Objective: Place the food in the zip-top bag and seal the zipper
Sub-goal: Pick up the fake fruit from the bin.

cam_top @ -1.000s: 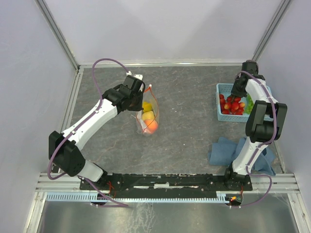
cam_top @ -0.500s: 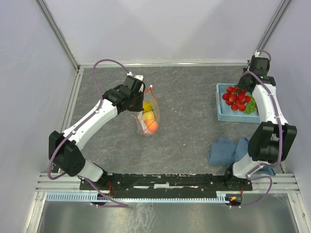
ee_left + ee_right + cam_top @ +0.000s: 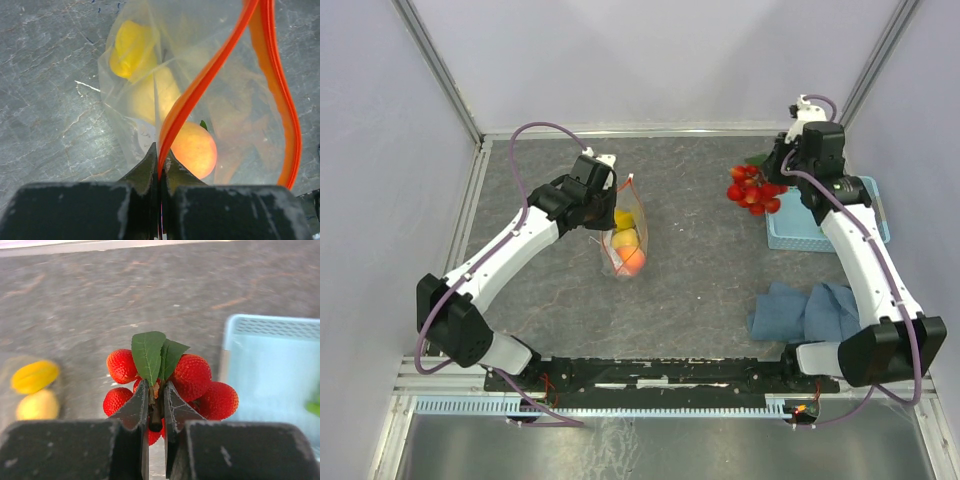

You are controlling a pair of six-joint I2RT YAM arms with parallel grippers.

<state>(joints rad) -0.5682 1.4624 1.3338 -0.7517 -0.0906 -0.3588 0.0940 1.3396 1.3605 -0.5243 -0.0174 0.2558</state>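
The clear zip-top bag lies on the grey table left of centre, its mouth open. My left gripper is shut on the bag's red-orange zipper strip and holds it up. Inside the bag are a yellow star fruit, a yellow mango and an orange-red peach. My right gripper is shut on the stem of the bunch of red strawberries and holds it in the air left of the light-blue basket. A bit of green shows in the basket; the purple grapes are out of view.
A blue cloth lies crumpled at the front right by the right arm's base. Metal frame rails run along the table's left and back edges. Grey table surface lies between the bag and the basket.
My right gripper lifted the strawberry bunch out of the basket and moved it left, past the basket's left edge. The left gripper and the bag have stayed in place.
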